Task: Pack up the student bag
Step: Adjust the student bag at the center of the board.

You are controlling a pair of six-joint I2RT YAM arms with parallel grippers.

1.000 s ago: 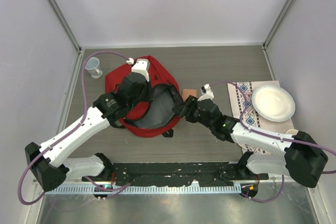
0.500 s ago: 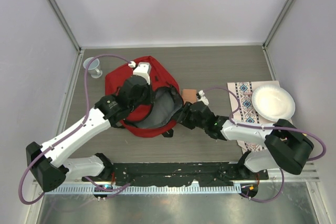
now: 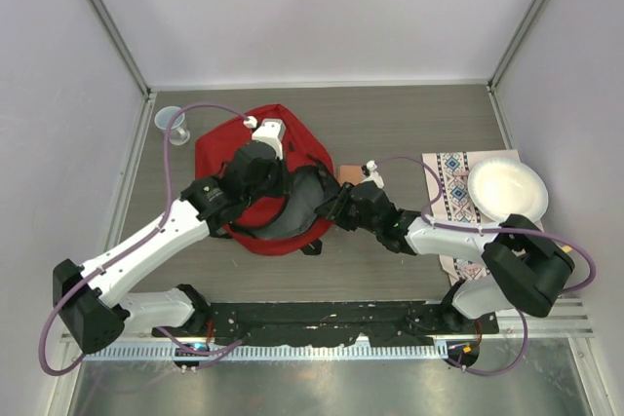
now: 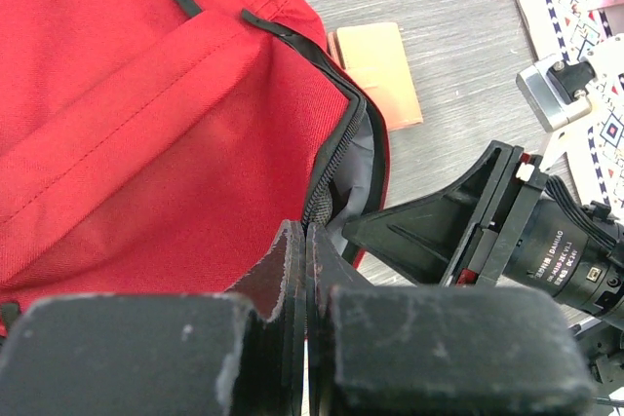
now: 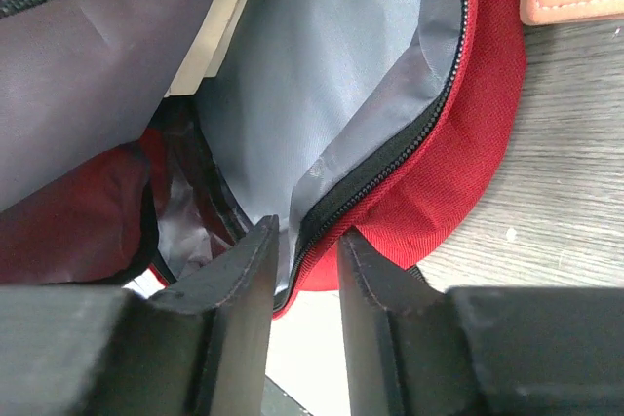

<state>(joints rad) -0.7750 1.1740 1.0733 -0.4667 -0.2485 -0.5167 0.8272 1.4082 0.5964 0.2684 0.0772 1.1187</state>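
The student bag is a red backpack lying left of centre, its main zip open and grey lining showing. My left gripper is over the opening; in the left wrist view it is shut at the upper zip edge of the bag, holding the flap up. My right gripper is at the opening's right side; in the right wrist view it is open a little, and the lower zipped rim of the bag runs between its fingers. A white flat item lies inside.
A tan flat wallet-like item lies on the table just right of the bag, also in the left wrist view. A clear cup stands at the back left. A patterned cloth bears a white paper plate at right.
My right gripper has moved down a little at the bag's open rim. My left arm has shifted slightly, still holding the flap.
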